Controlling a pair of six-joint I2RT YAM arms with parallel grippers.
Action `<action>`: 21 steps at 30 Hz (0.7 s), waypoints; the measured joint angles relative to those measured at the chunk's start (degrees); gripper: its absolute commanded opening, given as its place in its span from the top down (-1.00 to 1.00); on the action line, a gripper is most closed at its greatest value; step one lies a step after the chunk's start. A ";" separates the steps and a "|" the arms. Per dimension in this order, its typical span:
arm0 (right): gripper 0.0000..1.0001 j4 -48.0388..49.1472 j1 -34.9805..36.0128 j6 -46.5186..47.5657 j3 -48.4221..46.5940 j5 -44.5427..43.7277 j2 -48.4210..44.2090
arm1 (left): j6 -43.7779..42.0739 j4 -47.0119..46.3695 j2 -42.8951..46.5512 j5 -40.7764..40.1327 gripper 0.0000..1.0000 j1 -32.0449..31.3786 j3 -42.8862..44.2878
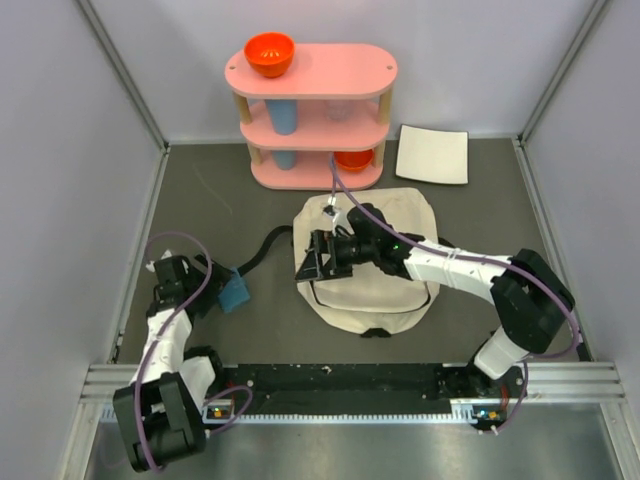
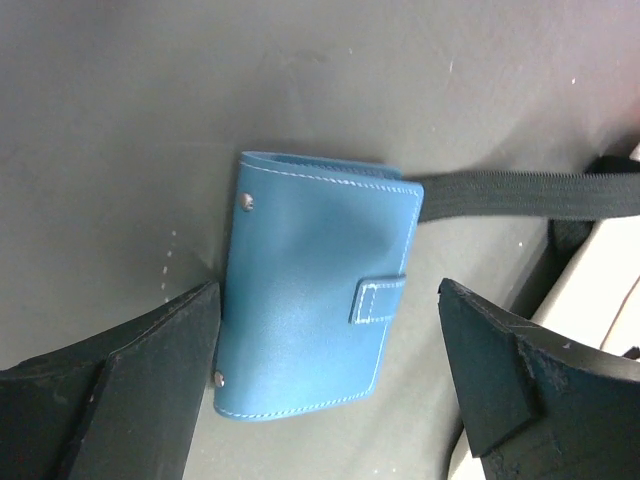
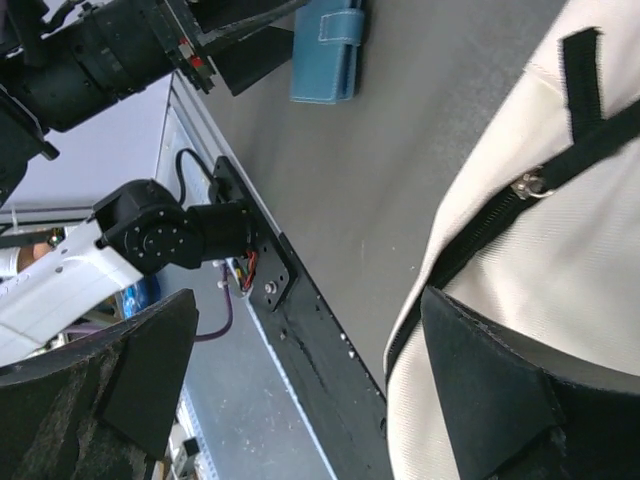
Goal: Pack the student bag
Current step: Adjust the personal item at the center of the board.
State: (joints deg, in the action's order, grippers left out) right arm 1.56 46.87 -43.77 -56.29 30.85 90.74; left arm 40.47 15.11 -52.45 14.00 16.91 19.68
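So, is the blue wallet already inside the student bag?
No, the blue wallet lies on the grey table beside a black strap, outside the student bag.

student bag (image 1: 362,305): cream woven cloth, matt, soft. zipper (image 3: 470,240): dark. wallet (image 2: 310,300): blue, leather-like, smooth, faint sheen, pale stitching. studs (image 2: 247,202): small, metal. strap (image 2: 520,195): black ribbed webbing. bench (image 2: 150,120): dark grey, matt, lightly speckled. jaws: black, matt, plastic-looking. bowl (image 1: 269,53), upper left of frame: orange, glossy.

Dark grey tabletop (image 1: 210,200), pale walls (image 1: 60,120) around; pink three-tier shelf (image 1: 330,72) against back wall.
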 measured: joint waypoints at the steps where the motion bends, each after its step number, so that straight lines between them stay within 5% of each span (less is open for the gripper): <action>1: -0.83 -0.04 0.66 -0.02 -0.61 -0.17 0.44 | -0.11 0.50 0.66 0.52 -0.87 0.00 -0.17; 21: -0.89 -4.94 3.65 -0.76 -6.82 -11.87 1.03 | -0.79 12.98 21.75 6.78 -0.98 -0.07 0.81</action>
State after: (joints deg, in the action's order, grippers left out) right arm -3.38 50.52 -44.53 -63.11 18.98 91.77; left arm 39.68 28.10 -30.70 20.78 16.84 20.49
